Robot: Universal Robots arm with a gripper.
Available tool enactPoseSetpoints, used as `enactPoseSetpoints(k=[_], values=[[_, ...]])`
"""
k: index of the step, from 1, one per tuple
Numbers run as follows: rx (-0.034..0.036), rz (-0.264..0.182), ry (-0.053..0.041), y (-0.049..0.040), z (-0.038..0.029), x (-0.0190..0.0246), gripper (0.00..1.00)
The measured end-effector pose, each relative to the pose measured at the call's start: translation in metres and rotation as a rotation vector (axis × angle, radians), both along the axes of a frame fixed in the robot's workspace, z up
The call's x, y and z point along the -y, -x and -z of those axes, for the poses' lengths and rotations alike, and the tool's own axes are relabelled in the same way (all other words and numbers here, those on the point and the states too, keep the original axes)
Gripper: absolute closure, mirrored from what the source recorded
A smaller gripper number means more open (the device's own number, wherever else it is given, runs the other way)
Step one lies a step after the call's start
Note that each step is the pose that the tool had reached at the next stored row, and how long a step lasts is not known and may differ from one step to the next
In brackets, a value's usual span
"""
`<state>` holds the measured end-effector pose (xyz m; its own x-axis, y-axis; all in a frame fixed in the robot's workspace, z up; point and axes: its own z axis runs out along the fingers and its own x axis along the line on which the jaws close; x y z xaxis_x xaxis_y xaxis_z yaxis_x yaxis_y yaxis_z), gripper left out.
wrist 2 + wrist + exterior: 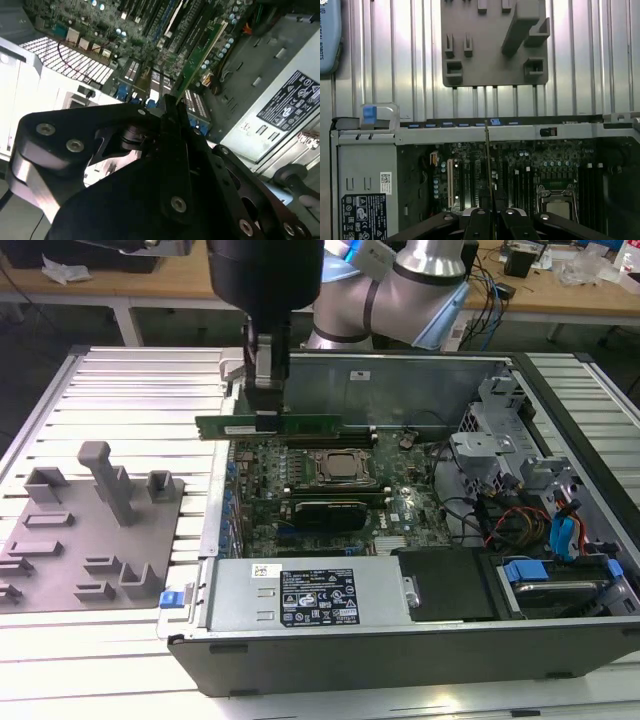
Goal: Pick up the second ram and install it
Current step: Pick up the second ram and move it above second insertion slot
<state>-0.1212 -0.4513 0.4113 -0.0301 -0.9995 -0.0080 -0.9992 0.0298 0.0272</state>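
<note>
In the exterior view my gripper (266, 414) hangs over the far left part of the open computer case and is shut on the second ram (312, 424). This long thin green stick lies level, held near its middle, with its left end out past the case's left wall. In the second wrist view the ram (202, 52) reaches out from between the black fingers (169, 116) over the motherboard. The first wrist view shows the ram (487, 155) edge-on as a thin line rising from the gripper (492, 214).
The motherboard (400, 510) carries a wider black block (325, 512) in front of the socket. A grey power supply (310, 595) lines the case's near side, and drive bays and cables (540, 520) fill the exterior view's right. A grey fixture plate (90, 530) lies at its left.
</note>
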Motion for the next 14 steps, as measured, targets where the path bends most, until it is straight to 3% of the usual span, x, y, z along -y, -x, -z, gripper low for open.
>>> enactPoseSetpoints(k=[2,5,8,11,13,14], values=[[-0.0006,0.000,0.0001,-0.0053,0.0000,-0.0007,0.87],[-0.0027,0.000,0.0000,-0.0220,0.0000,-0.0026,0.87],[-0.0036,0.001,-0.0005,-0.0280,0.0001,-0.0039,0.87],[-0.0037,0.014,-0.0119,-0.0293,0.0005,-0.0042,0.87],[-0.0042,0.018,-0.0137,-0.0315,0.0010,-0.0049,0.87],[-0.0058,0.021,-0.0137,-0.0377,0.0016,-0.0069,0.87]])
